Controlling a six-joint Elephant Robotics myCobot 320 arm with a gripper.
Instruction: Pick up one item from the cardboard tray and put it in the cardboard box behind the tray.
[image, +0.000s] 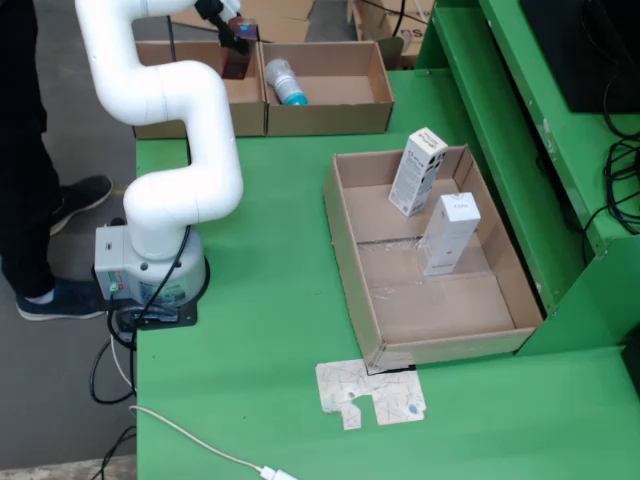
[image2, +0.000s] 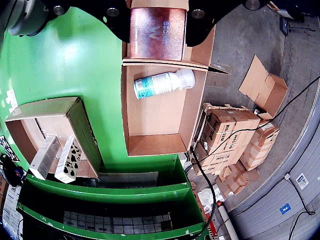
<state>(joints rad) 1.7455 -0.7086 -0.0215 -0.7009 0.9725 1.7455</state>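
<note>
Gripper (image2: 157, 20) jaws are clamped on either side of a reddish-brown box (image2: 157, 32), which I hold at the top of the wrist view, over the cardboard boxes (image: 330, 100) at the upper edge of the fixed view. On the green counter (image: 270, 300), the big cardboard tray (image: 350, 250) at centre right keeps two white cartons (image: 418, 170), so the pick looks done. One rear box holds a white bottle (image2: 162, 83). What's left, I judge, is lowering and letting go.
</note>
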